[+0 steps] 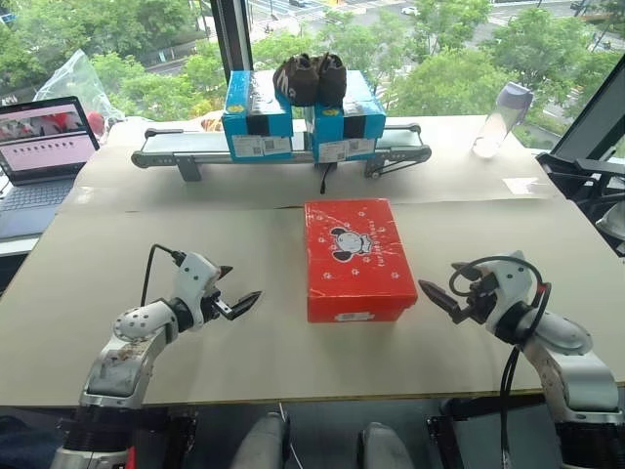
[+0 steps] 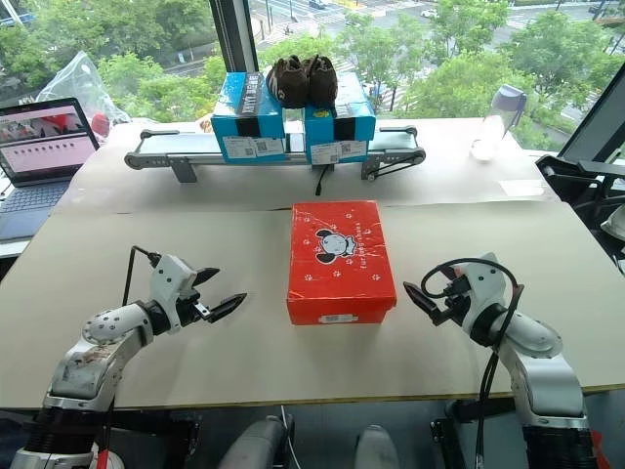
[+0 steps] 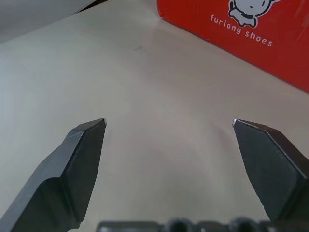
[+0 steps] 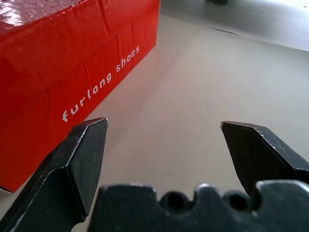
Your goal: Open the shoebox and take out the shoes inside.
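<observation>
Laptop (image 1: 44, 147) sits open at the far left edge of the table (image 1: 244, 362), with a crumpled clear plastic bag (image 1: 83, 83) behind it. Left gripper (image 1: 234, 296) hovers just above the tabletop, left of the shoebox (image 1: 356, 256) and apart from it, pointing toward the box; its two black fingers (image 3: 77, 164) stand spread, nothing between them. Shoebox lies at table centre, lid closed, cartoon print facing up, white label on the near end, side lettering reading "furlong shoes". Behind it, on a small conveyor unit (image 1: 283, 147), rest two blue boxes (image 1: 259, 115) side by side, with a dark brown pair of shoes (image 1: 311, 78) on top. Right gripper (image 1: 437, 293) hovers right of the shoebox, near it but not touching, aimed at its side wall; its fingers (image 4: 77, 159) are likewise spread and empty. Clear bottle (image 1: 503, 119) stands at the far right of the table.
</observation>
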You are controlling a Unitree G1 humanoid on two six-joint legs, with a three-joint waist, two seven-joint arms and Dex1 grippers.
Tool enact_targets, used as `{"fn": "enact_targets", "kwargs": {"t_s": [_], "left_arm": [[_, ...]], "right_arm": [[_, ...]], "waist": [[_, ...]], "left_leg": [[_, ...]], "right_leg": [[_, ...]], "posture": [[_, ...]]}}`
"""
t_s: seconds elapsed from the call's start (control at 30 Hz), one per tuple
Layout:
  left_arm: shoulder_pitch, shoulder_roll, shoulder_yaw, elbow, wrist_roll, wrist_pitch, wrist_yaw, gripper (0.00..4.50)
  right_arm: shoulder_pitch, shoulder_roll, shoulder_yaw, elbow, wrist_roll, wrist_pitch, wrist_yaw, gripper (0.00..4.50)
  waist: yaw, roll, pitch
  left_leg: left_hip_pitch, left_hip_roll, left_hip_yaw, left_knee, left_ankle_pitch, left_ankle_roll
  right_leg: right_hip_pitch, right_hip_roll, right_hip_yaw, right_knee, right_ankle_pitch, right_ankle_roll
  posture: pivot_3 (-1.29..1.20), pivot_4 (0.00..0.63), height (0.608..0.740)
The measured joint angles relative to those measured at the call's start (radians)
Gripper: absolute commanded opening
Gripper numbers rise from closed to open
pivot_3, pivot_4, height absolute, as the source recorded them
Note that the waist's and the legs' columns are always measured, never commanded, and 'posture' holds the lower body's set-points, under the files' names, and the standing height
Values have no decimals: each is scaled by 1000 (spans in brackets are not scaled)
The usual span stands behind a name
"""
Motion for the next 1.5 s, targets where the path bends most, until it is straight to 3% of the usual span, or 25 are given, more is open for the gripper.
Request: {"fn": "enact_targets", "kwargs": {"t_s": [0.23, 0.43, 0.63, 0.87, 0.9, 1.03, 1.2, 1.3, 1.5], "left_arm": [[-96, 20, 84, 25, -85, 39, -20, 4500], [-250, 283, 86, -53, -197, 242, -199, 4500], [-491, 428, 117, -81, -335, 425, -299, 4500], [-611, 594, 86, -110, -432, 507, -496, 4500], [-628, 596, 79, -107, -439, 511, -515, 4500], [-677, 593, 78, -79, -459, 515, -528, 4500], [-605, 567, 77, -81, -458, 511, -510, 4500], [-587, 544, 78, -83, -460, 510, -486, 4500], [-601, 539, 120, -80, -499, 514, -469, 4500]], "right_arm": [[-57, -55, -28, 40, -3, -3, 4, 4479], [-92, -170, -26, 113, -39, -35, 81, 4479], [-110, -200, 4, 163, -66, -70, 139, 4479], [-114, -202, 32, 198, -68, -76, 201, 4479], [-114, -201, 34, 200, -66, -76, 209, 3953], [-115, -197, 49, 199, -64, -76, 236, 2732], [-132, -185, 62, 212, -64, -84, 257, 922], [-162, -171, 97, 249, -65, -97, 284, 68], [-243, -125, 206, 296, -74, -114, 355, 68]], "waist": [[0, -1, 1], [-1, -3, 2], [-4, -4, 3], [-16, -5, 6], [-14, -5, 7], [-9, -6, 7], [-11, -6, 7], [-9, -7, 9], [-11, -7, 9]], "left_leg": [[0, 0, 0, 1, 0, 0], [0, 0, 1, -1, 0, 0], [0, 0, 2, -1, 0, 0], [1, 1, 3, -1, 0, 0], [1, 2, 3, -1, 0, 0], [1, 2, 3, 0, 0, 0], [1, 2, 4, -1, 0, 0], [1, 3, 3, 0, 0, 0], [1, 3, 3, 0, 0, 0]], "right_leg": [[0, 0, 0, 0, 0, 0], [0, 1, 0, -1, 0, 0], [0, 1, 1, -1, 0, 1], [-1, 2, 3, 0, 0, 1], [-1, 2, 3, 0, 0, 1], [0, 2, 3, 0, 0, 1], [-1, 3, 4, 0, 0, 0], [0, 3, 3, 1, 0, 0], [-1, 3, 3, 0, 0, 0]], "posture": [[0, 150, 740], [0, 150, 740], [0, 150, 740], [0, 150, 740], [0, 150, 740], [0, 150, 740], [0, 150, 740], [0, 150, 740], [0, 150, 740]]}}
